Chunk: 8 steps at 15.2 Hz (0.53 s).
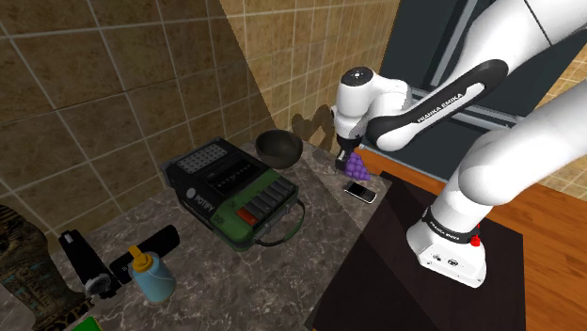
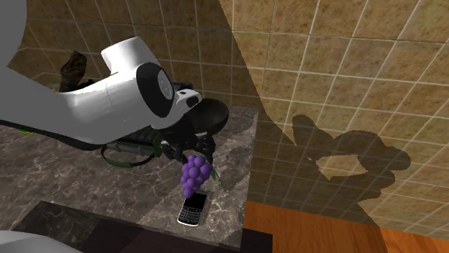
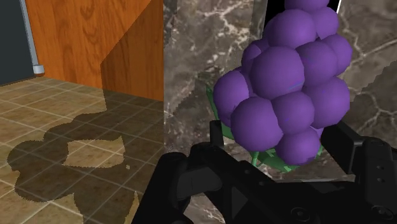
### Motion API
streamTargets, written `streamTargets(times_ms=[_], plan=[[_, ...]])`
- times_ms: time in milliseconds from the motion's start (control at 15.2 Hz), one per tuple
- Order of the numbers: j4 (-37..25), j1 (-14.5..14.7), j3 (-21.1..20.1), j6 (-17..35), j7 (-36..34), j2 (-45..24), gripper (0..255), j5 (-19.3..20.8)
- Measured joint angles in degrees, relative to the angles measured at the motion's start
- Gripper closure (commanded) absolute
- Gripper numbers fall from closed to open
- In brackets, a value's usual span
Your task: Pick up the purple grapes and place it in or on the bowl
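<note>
A grey veined marble counter [image 1: 320, 226] is backed by brown tiled walls [image 1: 113, 94], with a wooden floor [image 2: 324, 230] beside it. A bunch of round purple grapes [image 2: 194, 175] (green leaves at its stem) is clasped between the closed fingers of the black gripper [image 2: 186, 152]. It is held above a black phone [image 2: 193, 208], near the dark round bowl [image 2: 212, 115].

The arm [image 1: 428, 103] extends forward with the wrist bent downward. The gripper [image 2: 188, 152] points down. Both fingers [image 3: 356, 149] clamp the purple grapes [image 3: 280, 83], which hang between and below the fingertips.
</note>
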State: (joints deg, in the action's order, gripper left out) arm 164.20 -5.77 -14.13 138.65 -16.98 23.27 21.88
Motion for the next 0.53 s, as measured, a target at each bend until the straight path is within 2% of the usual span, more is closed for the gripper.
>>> streamTargets(times_ms=[528], plan=[[-2.2, 2.3, 1.7, -7.9, 4.6, 6.3, 255, -3.7]])
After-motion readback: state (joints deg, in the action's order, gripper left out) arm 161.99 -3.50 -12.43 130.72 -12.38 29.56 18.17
